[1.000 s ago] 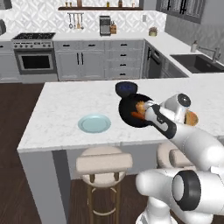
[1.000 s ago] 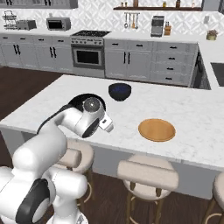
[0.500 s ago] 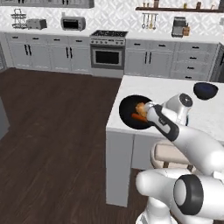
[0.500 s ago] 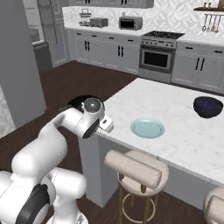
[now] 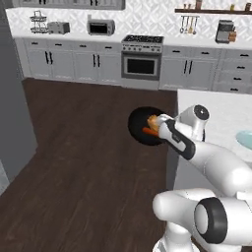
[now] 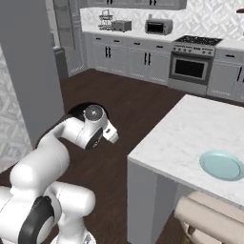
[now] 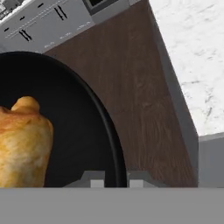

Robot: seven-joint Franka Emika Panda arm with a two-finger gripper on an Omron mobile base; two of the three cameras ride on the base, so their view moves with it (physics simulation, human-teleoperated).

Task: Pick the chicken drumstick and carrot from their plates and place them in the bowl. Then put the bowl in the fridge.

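The gripper (image 7: 116,181) is clamped on the black bowl's (image 5: 140,123) rim at centre frame, chicken drumstick (image 7: 22,144) and carrot (image 5: 149,132) inside. Keep it level toward the fridge (image 6: 28,62), upper left.

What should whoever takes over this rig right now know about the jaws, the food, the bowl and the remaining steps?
Gripper: jaws shut on the rim of the black bowl, carried in the air over the wood floor, off the island's edge.
Chicken drumstick and carrot lie inside the bowl.
Pale blue plate sits bare on the island.
Done: both foods are in the bowl, bowl lifted.
Left: take the bowl to the fridge, set it inside.
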